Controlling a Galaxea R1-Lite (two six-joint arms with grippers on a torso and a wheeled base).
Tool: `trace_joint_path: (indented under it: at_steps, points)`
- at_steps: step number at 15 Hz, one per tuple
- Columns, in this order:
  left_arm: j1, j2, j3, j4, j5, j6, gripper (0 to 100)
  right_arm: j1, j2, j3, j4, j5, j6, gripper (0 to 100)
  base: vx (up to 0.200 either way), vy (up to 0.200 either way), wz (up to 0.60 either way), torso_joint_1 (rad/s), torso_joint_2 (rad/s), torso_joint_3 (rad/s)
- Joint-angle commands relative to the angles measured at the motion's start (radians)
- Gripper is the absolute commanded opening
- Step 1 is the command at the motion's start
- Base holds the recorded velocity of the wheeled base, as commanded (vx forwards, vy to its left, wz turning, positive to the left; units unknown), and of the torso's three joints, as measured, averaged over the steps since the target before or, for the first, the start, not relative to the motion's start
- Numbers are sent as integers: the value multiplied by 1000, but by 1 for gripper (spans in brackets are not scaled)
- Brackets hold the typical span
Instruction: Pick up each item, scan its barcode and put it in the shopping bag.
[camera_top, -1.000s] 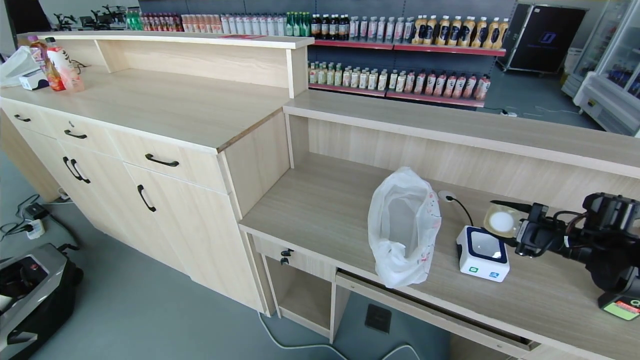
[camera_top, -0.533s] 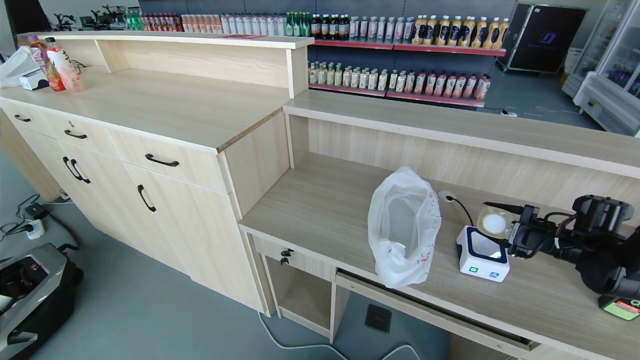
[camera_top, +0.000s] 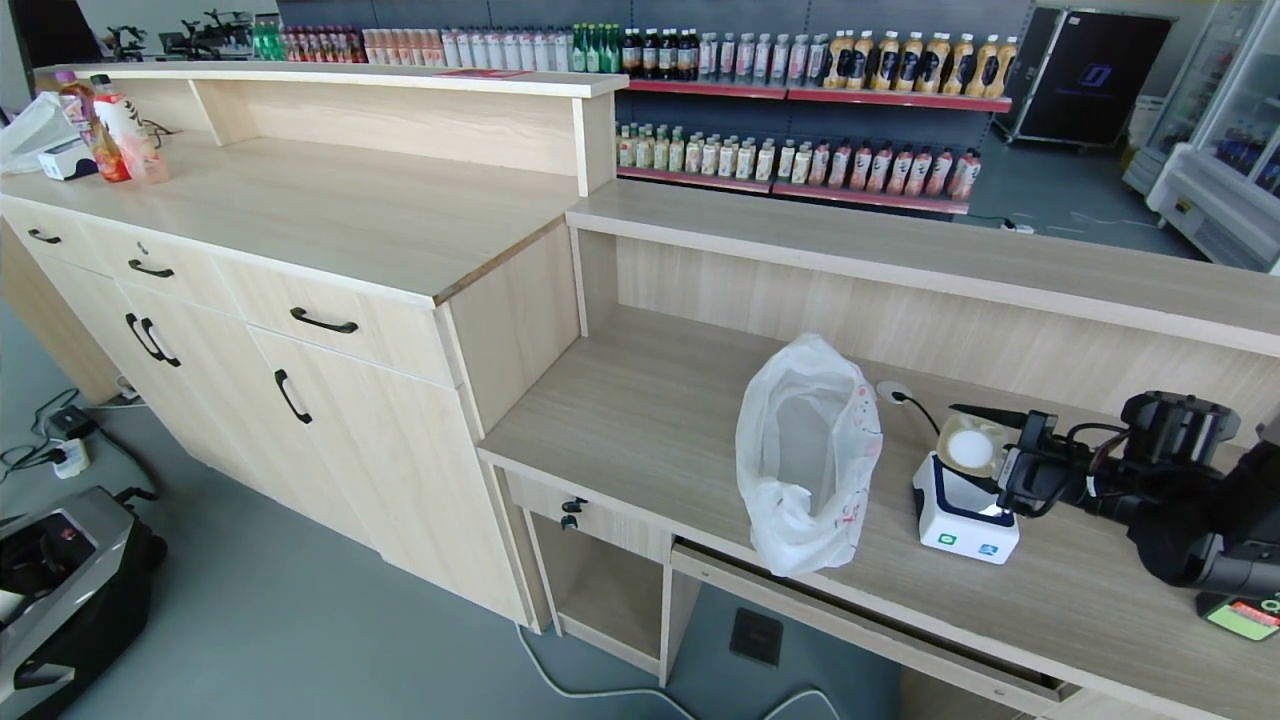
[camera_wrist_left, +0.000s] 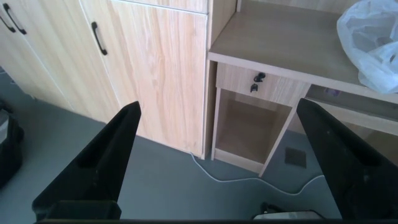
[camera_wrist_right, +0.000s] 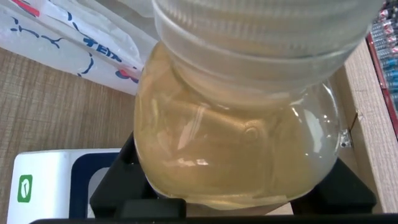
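Observation:
My right gripper (camera_top: 985, 445) is shut on a clear bottle of pale yellow drink (camera_top: 966, 449), held upright just above the white and blue barcode scanner (camera_top: 962, 515) on the lower desk. Close up, the bottle (camera_wrist_right: 236, 143) hangs over the scanner (camera_wrist_right: 59, 186), with the white shopping bag (camera_wrist_right: 81, 43) beyond it. The bag (camera_top: 806, 450) stands open on the desk, left of the scanner. My left gripper (camera_wrist_left: 217, 155) hangs open high over the floor in front of the desk, its fingers (camera_wrist_left: 93, 165) spread wide with nothing between them.
A black cable (camera_top: 920, 412) runs from the scanner to a hole in the desk. A raised ledge (camera_top: 900, 250) borders the desk's far side. Two bottles (camera_top: 115, 125) stand on the higher counter far left. Shelves of bottles (camera_top: 800, 100) line the back.
My right gripper has carried the bottle leftward and down, from beside the scanner's far right corner to right above its top.

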Motion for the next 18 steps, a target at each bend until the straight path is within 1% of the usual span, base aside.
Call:
trace_joint_path:
  at_steps: [1, 12, 15, 16, 17, 18]
  points:
    - [0, 0, 0, 0, 0, 0, 100, 3, 11, -2, -1, 0, 0, 0, 0, 0, 0, 0, 0, 0]
    - [0, 0, 0, 0, 0, 0, 100, 23, 39, -37, -1, -8, 1, 0, 0, 0, 0, 0, 0, 0]
    - [0, 0, 0, 0, 0, 0, 100, 32, 13, -40, -1, -8, 35, 0, 0, 0, 0, 0, 0, 0]
    - [0, 0, 0, 0, 0, 0, 100, 34, -115, -27, 15, -21, 196, 0, 0, 0, 0, 0, 0, 0]
    - [0, 0, 0, 0, 0, 0, 100, 21, -211, 19, 48, -75, 313, 0, 0, 0, 0, 0, 0, 0]
    - [0, 0, 0, 1, 0, 0, 100, 1, -294, 49, 109, -153, 415, 0, 0, 0, 0, 0, 0, 0]
